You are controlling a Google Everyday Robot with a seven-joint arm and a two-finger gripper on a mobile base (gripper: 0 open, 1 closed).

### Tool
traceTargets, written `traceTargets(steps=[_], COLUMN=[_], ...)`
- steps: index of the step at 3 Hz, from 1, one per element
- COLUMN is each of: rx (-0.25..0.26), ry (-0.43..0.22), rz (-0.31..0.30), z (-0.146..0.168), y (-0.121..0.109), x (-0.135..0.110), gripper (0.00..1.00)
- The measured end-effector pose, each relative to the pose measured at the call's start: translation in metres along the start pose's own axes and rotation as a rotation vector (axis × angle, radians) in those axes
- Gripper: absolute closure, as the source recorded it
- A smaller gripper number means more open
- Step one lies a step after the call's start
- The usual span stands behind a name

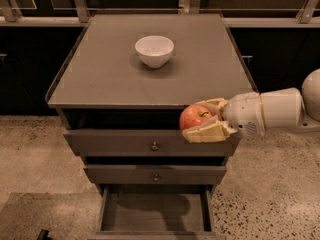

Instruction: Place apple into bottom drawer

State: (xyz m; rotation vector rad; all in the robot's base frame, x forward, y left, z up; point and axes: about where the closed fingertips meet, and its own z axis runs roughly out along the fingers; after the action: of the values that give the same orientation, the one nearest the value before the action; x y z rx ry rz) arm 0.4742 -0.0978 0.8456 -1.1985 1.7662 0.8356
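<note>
While my cream gripper [196, 119] hangs before the grey desk's [100, 79] front edge, its jaws clamp the round red-orange apple [195, 115] | grey-brown wooden bottom drawer [155, 213] open below | white bowl [154, 50] on desk

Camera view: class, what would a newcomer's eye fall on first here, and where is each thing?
First, the round red-orange apple clamped in the cream-coloured gripper, held in the air before the grey-brown wooden cabinet's top drawer, right of its knob. Below, the bottom drawer stands pulled open. A round white bowl sits on the cabinet top, towards the back.
</note>
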Motion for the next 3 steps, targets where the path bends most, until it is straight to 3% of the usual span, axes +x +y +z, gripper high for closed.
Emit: traceTargets(steps=[1, 2, 3], rx=[-0.012, 0.034, 0.096], ry=[-0.005, -0.028, -0.038], rz=[-0.004, 0.058, 0.2], z=[0.009, 0.023, 0.055], y=[0.0, 0.001, 0.012], x=[0.008, 0.068, 0.18], gripper=[1.0, 1.0, 1.0])
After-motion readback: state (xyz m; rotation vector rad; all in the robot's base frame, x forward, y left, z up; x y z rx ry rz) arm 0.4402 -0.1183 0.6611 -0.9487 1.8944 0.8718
